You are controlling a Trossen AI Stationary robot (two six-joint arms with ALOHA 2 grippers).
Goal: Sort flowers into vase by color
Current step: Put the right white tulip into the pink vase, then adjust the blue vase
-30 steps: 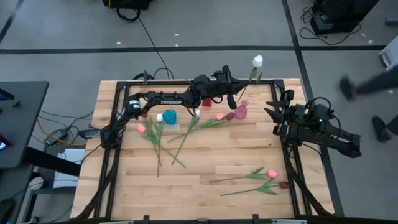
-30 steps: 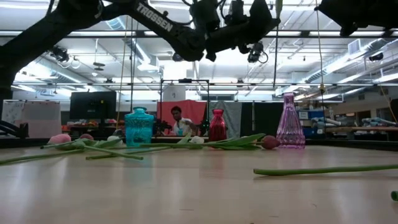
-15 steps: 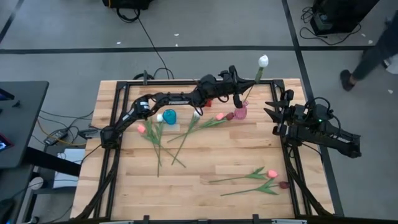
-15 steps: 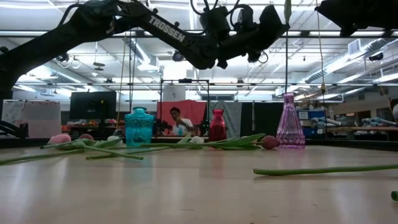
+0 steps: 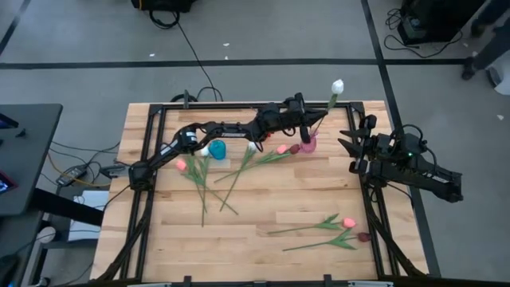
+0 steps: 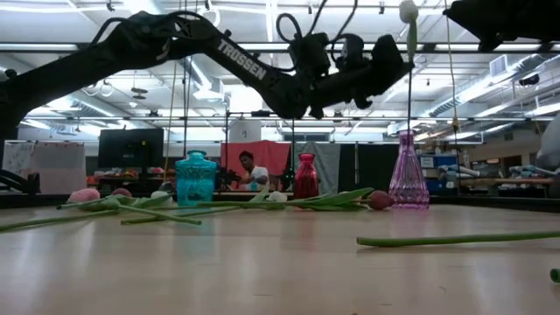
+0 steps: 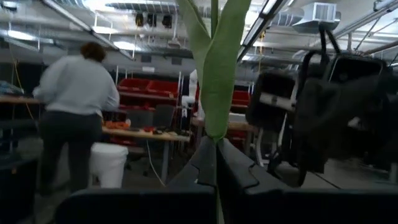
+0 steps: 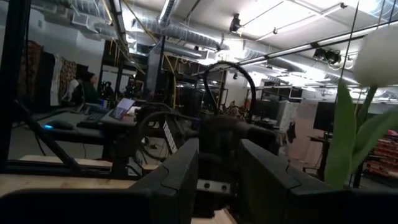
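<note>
My left gripper [image 5: 312, 121] reaches over the table's far side and is shut on a white tulip [image 5: 338, 85]. The tulip stands upright, with its head [image 6: 408, 10] high above the pink vase [image 6: 409, 171]. I cannot tell whether the stem's lower end is inside the vase's neck. A teal vase [image 6: 195, 178] and a dark red vase [image 6: 305, 177] stand to the pink vase's left. Pink, white and dark red flowers [image 5: 239, 167] lie flat on the wood. My right gripper [image 5: 348, 145] waits open at the table's right edge. My left gripper pinches the white tulip's stem between its two fingers, at the base of its long leaf [image 7: 216, 134]. The fingers come from the table's left, slanting a little upward, and lie across the stem. The tulip stands upright, clear of the table, with its head above the fingers.
More tulips [image 5: 335, 229] lie near the table's right front corner. A black metal frame [image 5: 239, 104] runs along the table's far and side edges. A person [image 7: 78, 118] stands in the room beyond the table. Bare wood [image 5: 263, 199] spans the table's middle.
My left gripper has carried the white tulip toward the table's right edge and downward, still shut on the stem. The tulip has stayed upright and now stands over the pink vase. A person has walked past beyond the right edge.
</note>
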